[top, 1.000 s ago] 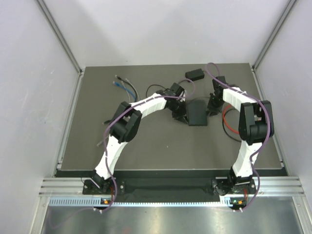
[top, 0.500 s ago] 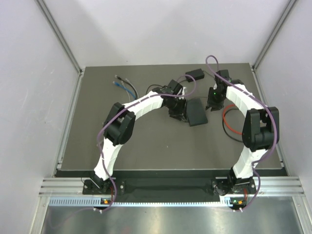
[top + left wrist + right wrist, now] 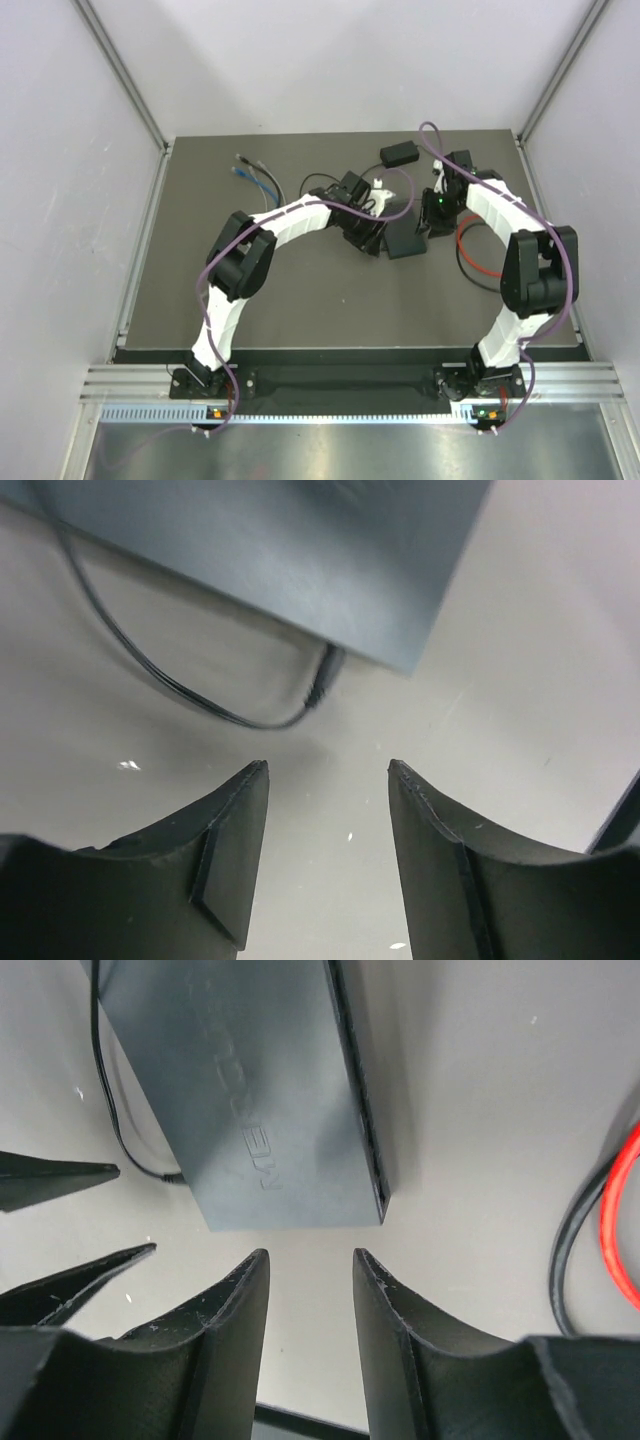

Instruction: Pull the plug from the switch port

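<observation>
White arms point(image 3: 290, 214), black joints point(image 3: 245, 262), purple cables point(image 3: 425, 130)

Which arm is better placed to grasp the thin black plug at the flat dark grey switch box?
Left: the left claw, open, faces the thin black plug directly; the right claw faces the switch box end-on.

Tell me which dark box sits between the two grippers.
The flat grey switch, wider and nearer; the smaller chunky black adapter lies behind it toward the far edge.
</observation>
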Motion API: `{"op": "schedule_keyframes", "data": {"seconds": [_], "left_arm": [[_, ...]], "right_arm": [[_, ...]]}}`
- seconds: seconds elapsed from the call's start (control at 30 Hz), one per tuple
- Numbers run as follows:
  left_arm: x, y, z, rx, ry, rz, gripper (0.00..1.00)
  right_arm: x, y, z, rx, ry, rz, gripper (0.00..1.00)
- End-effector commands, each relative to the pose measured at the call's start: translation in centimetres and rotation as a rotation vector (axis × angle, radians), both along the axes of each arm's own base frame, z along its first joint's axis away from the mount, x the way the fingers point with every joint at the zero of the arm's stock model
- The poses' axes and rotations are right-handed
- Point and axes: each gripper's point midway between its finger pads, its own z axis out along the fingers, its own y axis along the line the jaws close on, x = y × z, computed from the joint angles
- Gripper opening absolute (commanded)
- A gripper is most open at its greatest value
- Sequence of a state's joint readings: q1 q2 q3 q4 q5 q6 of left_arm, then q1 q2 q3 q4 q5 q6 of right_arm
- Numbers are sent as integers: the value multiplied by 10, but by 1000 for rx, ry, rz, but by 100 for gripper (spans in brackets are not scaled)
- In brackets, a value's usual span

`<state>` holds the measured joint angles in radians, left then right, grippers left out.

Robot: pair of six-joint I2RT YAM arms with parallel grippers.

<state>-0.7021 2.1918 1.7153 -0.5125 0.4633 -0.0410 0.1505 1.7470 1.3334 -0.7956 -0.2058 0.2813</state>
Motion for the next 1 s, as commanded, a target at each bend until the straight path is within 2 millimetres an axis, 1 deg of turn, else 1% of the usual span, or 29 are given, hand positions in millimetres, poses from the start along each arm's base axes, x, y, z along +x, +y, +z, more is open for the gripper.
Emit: {"op": "schedule_keyframes", "data": {"seconds": [0.0,0.07,0.1,0.23,0.43,0.5,0.7,0.73,0.8,0.83,0.97], "left_arm": [[4,-14,42,-138,-228,-187,56],[3,-16,41,-147,-250,-205,56],[7,-19,42,-153,-289,-222,55],[13,-24,45,-147,-353,-240,54],[10,-33,55,-167,-387,-257,54],[9,-35,50,-163,-385,-263,54],[17,-39,36,-144,-385,-264,54],[17,-38,31,-137,-380,-264,54],[20,-38,27,-131,-394,-254,54],[22,-36,20,-116,-396,-253,54],[30,-36,9,-94,-417,-230,53]], "right_arm": [[-8,6,15,24,-34,43,39],[-10,7,12,35,-26,43,39],[-10,9,11,44,-24,43,39],[-13,13,9,69,-8,49,39],[-16,11,8,75,-1,46,40],[-15,10,8,78,-6,44,39],[-15,10,9,100,-3,34,39],[-15,10,9,102,-2,31,40],[-14,10,10,109,-3,33,39],[-14,11,10,111,-3,32,39],[-14,16,10,137,8,36,39]]}}
